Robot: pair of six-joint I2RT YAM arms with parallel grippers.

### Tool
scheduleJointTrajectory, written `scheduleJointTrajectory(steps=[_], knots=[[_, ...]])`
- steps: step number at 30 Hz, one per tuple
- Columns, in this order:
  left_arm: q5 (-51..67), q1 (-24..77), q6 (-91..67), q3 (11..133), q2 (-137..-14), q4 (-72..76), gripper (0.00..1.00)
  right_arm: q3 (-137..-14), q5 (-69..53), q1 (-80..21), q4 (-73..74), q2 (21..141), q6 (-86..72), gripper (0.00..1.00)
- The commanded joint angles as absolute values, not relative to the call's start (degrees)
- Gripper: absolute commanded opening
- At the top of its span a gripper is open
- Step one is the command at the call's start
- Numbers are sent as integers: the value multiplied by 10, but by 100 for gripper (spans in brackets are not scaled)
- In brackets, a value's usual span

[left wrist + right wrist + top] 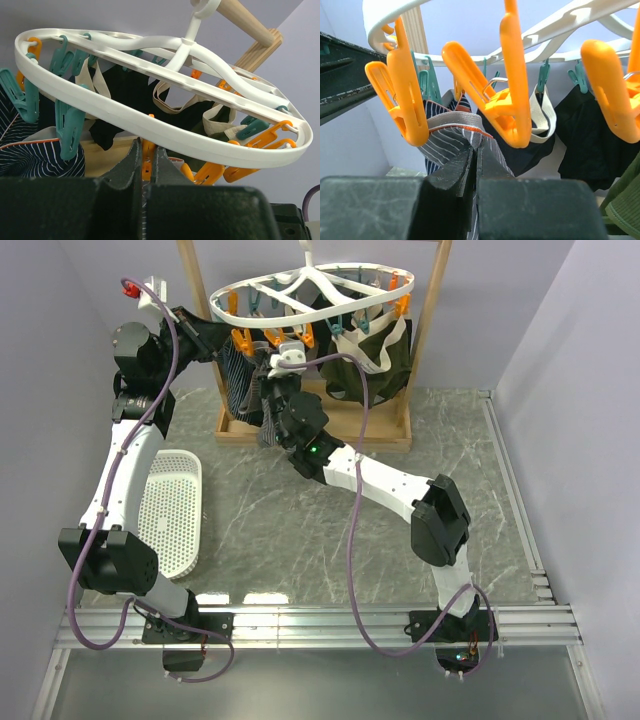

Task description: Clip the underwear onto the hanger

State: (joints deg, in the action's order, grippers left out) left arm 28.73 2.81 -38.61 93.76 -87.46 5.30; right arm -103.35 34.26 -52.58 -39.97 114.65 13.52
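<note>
My right gripper [474, 148] is closed tight on the underwear [445, 140], pinching the grey waistband right by its orange-red edge. The cloth bunches to the left of my fingertips and hangs below them.

My left gripper [145, 150] is closed too, just under the hanger [125, 117] ring. A sliver of striped cloth shows in the slit between its fingers, but I cannot tell whether it truly grips that.

Above my right fingertips hang two pegs — the near orange clip [407, 102] up and to the left, its tip at the waistband's top edge, and the second orange clip [507, 110] up and to the right. I cannot tell whether either one bites cloth yet.

As I judge it, the step is feeding the band into a clip. To do it well I should offer a flat, taut edge rather than a bunch. I should push it squarely up into the near clip's mouth and stop the ring swinging away — my left side could steady it.
</note>
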Motion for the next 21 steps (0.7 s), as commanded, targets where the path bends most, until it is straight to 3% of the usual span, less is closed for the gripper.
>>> scheduleJointTrajectory(steps=[1,21], knots=[[301,27,-388,933,-864,42,0,-1071,343,-522,-415,1150,124,0],[301,27,-387,925,-861,40,0,-1132,349,-522,-371,1179,88,0]])
